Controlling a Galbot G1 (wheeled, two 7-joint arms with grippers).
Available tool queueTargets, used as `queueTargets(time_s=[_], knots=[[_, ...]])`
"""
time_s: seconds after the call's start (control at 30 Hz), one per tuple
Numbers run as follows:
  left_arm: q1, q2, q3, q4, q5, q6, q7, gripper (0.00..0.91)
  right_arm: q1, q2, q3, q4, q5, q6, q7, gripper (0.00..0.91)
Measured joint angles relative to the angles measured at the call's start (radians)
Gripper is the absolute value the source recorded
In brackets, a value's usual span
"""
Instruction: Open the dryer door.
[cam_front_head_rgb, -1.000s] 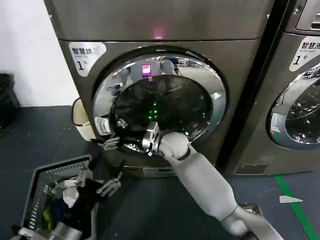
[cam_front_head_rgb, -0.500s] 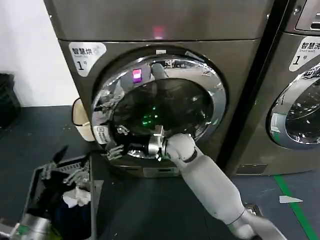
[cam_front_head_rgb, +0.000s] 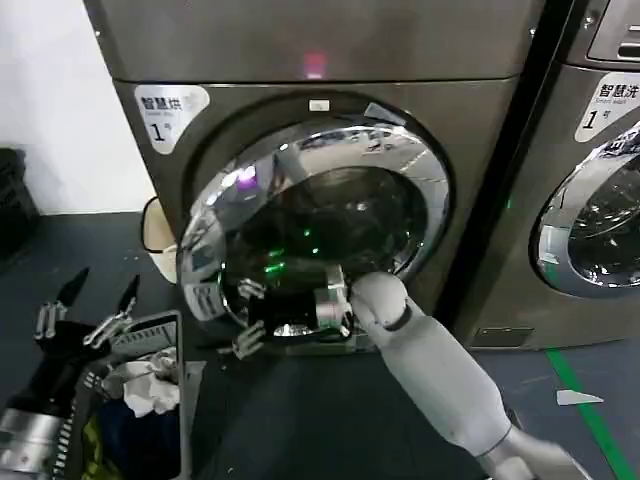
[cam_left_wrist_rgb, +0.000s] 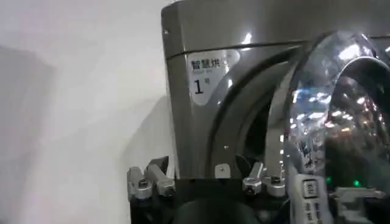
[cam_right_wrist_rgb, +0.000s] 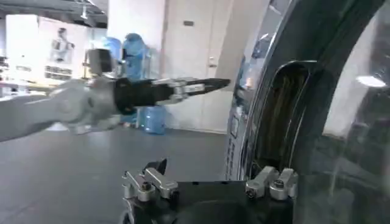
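Head view: we see the right gripper (cam_front_head_rgb: 243, 318) at the lower left edge of the dryer door (cam_front_head_rgb: 315, 225), fingers spread with one either side of the chrome rim; whether they clamp it we cannot tell. The door stands slightly ajar, its left edge swung out from the dryer (cam_front_head_rgb: 300, 60). The left gripper (cam_front_head_rgb: 88, 305) hangs low above a laundry basket (cam_front_head_rgb: 150, 335), fingers apart, holding nothing. A neighbouring machine (cam_front_head_rgb: 600, 180) stands right. The floor (cam_front_head_rgb: 300, 420) is dark.

Left wrist view: spread fingers (cam_left_wrist_rgb: 146, 181), dryer front and door rim (cam_left_wrist_rgb: 304, 109) beyond.

Right wrist view: chrome rim (cam_right_wrist_rgb: 256, 109) close; the left arm (cam_right_wrist_rgb: 91, 100) reaches across a room.
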Motion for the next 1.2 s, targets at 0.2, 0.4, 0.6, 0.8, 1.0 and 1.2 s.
queueTargets(time_s=[0.2,0.4,0.6,0.8,1.0,1.2], knots=[[-0.016,0.047,0.015,0.02,-0.015,0.005,-0.008,0.907,-0.019,-0.036,0.008,0.023,0.02,0.004,-0.098,0.907],[-0.038,0.082,0.037,0.033,-0.038,0.019,-0.021,0.907,-0.056,-0.076,0.013,0.052,0.017,0.017,-0.164,0.907],[-0.049,0.123,0.062,0.029,-0.064,0.039,-0.032,0.907,-0.099,-0.115,0.033,0.084,0.011,0.021,-0.214,0.907],[-0.073,0.172,0.099,0.046,-0.085,0.052,-0.016,0.907,-0.169,-0.159,0.075,0.126,0.01,0.028,-0.25,0.907],[-0.097,0.22,0.158,0.068,-0.123,0.091,0.018,0.907,-0.248,-0.207,0.138,0.164,-0.01,0.029,-0.305,0.907],[-0.132,0.279,0.213,0.075,-0.22,0.192,0.037,0.907,-0.323,-0.248,0.232,0.196,0.018,0.036,-0.301,0.907]])
